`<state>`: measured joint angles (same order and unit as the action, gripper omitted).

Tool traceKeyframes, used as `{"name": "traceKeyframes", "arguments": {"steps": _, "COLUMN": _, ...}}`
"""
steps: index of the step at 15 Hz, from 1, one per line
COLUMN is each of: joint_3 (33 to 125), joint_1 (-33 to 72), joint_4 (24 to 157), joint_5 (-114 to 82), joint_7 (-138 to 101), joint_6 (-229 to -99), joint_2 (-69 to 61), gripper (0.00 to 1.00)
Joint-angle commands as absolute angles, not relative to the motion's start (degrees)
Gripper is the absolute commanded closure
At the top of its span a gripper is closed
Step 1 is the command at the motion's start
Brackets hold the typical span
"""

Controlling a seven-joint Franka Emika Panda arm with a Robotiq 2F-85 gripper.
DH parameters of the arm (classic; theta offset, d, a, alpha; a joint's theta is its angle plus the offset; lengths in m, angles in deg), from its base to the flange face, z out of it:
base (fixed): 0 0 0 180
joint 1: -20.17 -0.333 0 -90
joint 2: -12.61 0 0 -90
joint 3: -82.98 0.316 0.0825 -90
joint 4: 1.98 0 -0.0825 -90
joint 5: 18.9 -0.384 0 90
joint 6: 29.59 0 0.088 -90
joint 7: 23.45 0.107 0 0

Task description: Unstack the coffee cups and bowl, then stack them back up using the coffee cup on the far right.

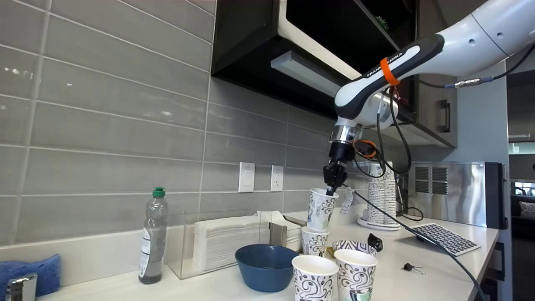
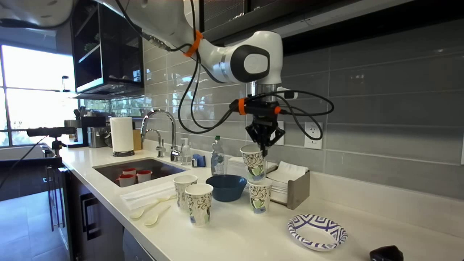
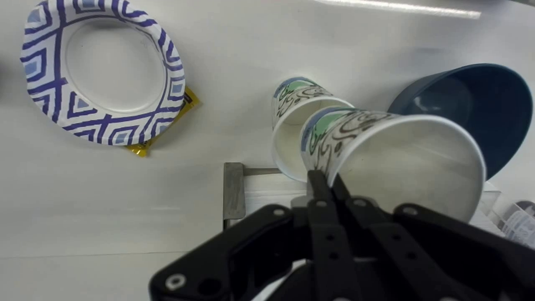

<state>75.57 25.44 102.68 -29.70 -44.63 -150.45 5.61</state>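
Note:
My gripper (image 1: 330, 191) (image 2: 264, 150) (image 3: 328, 179) is shut on the rim of a white patterned coffee cup (image 1: 321, 211) (image 2: 253, 165) (image 3: 409, 167), one finger inside and one outside. The held cup is slightly tilted, its base at the rim of another coffee cup (image 1: 314, 243) (image 2: 259, 197) (image 3: 299, 94) standing upright on the counter. I cannot tell whether they touch. The blue bowl (image 1: 266, 267) (image 2: 227, 188) (image 3: 497, 121) stands upright beside that lower cup. Two more upright cups stand near the bowl in both exterior views, one (image 1: 355, 274) (image 2: 198, 206) beside the other (image 1: 315, 282) (image 2: 181, 188).
A napkin holder (image 1: 225, 242) (image 2: 299, 188) stands behind the cups near the wall. A patterned paper bowl (image 1: 354, 246) (image 2: 317, 233) (image 3: 113, 71) lies nearby. A soap bottle (image 1: 152, 242) (image 2: 217, 157), spoons (image 2: 157, 215) and a sink (image 2: 159, 166) with red mugs are farther along.

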Motion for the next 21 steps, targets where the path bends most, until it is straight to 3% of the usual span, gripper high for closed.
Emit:
{"name": "traceKeyframes", "arguments": {"steps": 1, "joint_3": 76.58, "joint_1": 26.53, "joint_4": 100.51, "joint_5": -29.82, "joint_7": -43.96, "joint_6": -149.47, "joint_2": 4.22, "gripper": 0.99}}
{"name": "traceKeyframes", "arguments": {"steps": 13, "joint_3": 76.79, "joint_1": 26.5, "joint_4": 100.0, "joint_5": -29.35, "joint_7": -43.53, "joint_6": -149.6, "joint_2": 2.68, "gripper": 0.99}}
{"name": "traceKeyframes", "arguments": {"steps": 14, "joint_3": 76.81, "joint_1": 26.51, "joint_4": 99.93, "joint_5": -29.35, "joint_7": -43.5, "joint_6": -149.59, "joint_2": 2.53, "gripper": 0.93}}
{"name": "traceKeyframes", "arguments": {"steps": 15, "joint_3": 76.83, "joint_1": 26.59, "joint_4": 99.69, "joint_5": -29.62, "joint_7": -43.55, "joint_6": -149.24, "joint_2": 2.35, "gripper": 0.7}}
{"name": "traceKeyframes", "arguments": {"steps": 17, "joint_3": 76.8, "joint_1": 26.81, "joint_4": 99.22, "joint_5": -30.34, "joint_7": -43.16, "joint_6": -148.58, "joint_2": 2.18, "gripper": 0.66}}
{"name": "traceKeyframes", "arguments": {"steps": 21, "joint_3": 76.76, "joint_1": 27.29, "joint_4": 98.45, "joint_5": -31.23, "joint_7": -43.29, "joint_6": -146.87, "joint_2": 3.33, "gripper": 0.41}}
